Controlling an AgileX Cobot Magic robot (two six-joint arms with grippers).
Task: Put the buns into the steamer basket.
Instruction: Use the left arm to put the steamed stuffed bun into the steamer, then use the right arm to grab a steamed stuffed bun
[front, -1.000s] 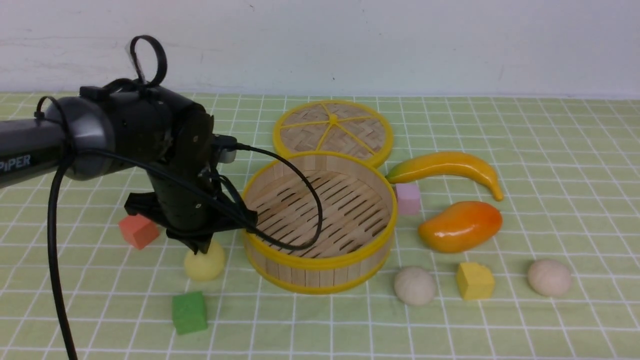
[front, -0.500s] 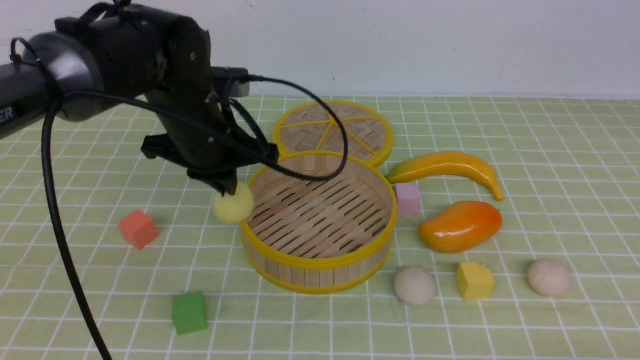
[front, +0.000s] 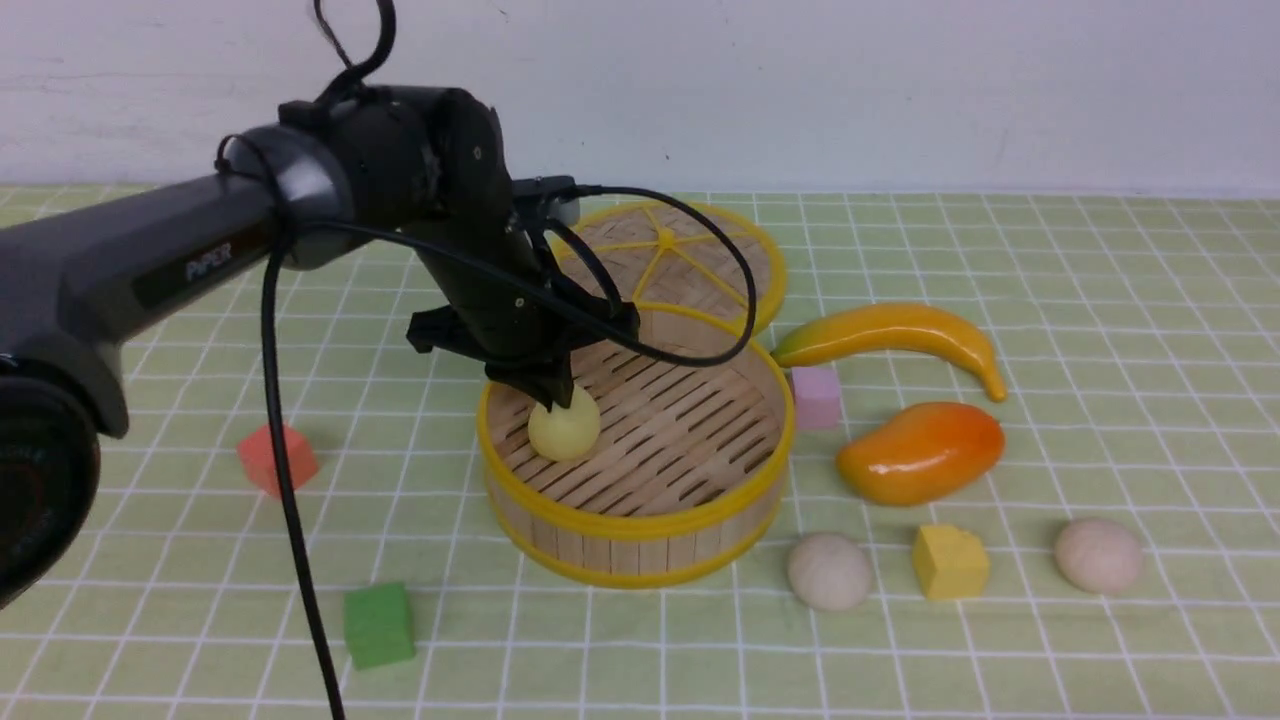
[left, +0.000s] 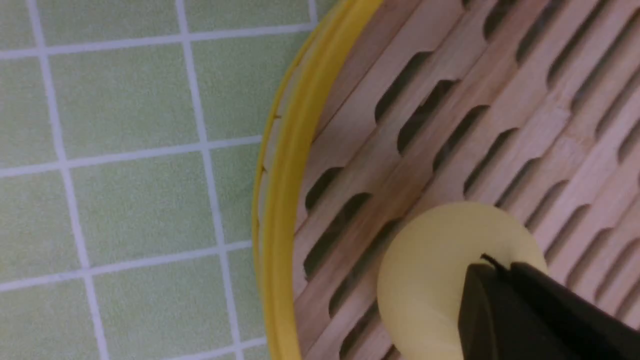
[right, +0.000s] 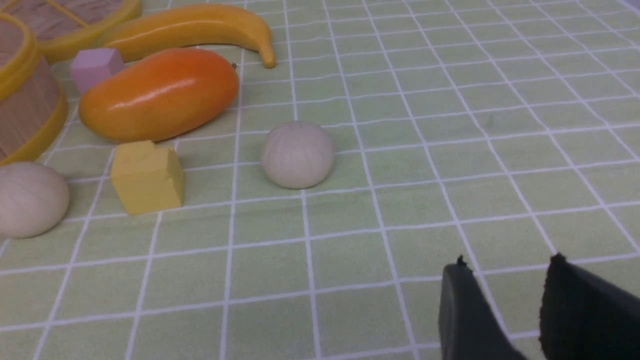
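Bun (front: 565, 435) shifted, now in steamer basket (front: 640, 527)

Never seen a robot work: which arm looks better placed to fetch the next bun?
Right, probably. The right gripper hangs open and empty near the two beige buns; the left gripper is shut on the yellow bun inside the steamer basket.

At left, a dark grey arm (front: 120, 270) is marked "PIPER" in pale letters; the black wrist (front: 400, 170), dotted with screws (front: 477, 152), is looped by black cables (front: 283, 480) and ended by the black left gripper (front: 553, 398).
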